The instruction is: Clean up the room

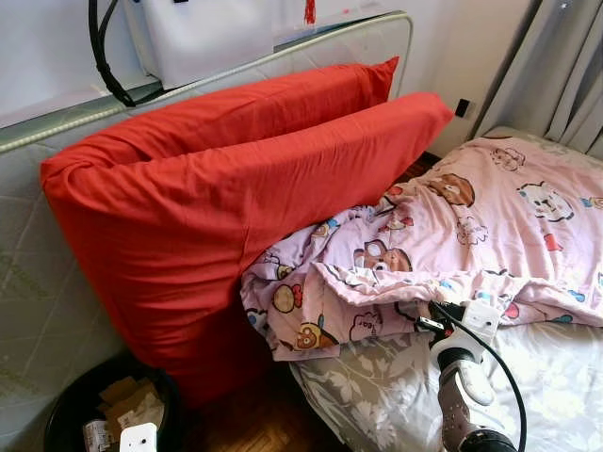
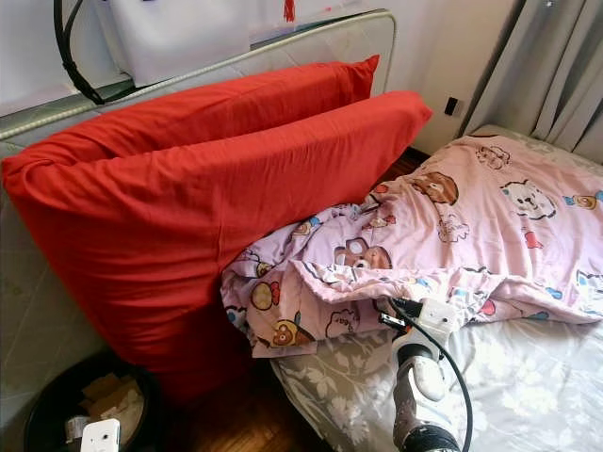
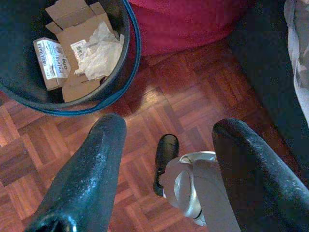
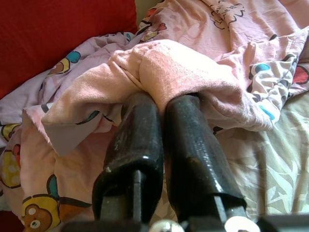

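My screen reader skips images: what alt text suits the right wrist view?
The right hand, its two black fingers shut together, pinches a fold of the pink cartoon-print blanket over a grey floral bedsheet, with a red pillow behind.

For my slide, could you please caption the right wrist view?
Right pincer shut on the pink blanket beside red pillows.

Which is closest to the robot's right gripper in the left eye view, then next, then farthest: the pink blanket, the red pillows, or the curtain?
1. Pink blanket: on the bed, its folded edge pinched in the right gripper.
2. Red pillows: to the robot's left, leaning on the upright mattress.
3. Curtain: far corner, right.
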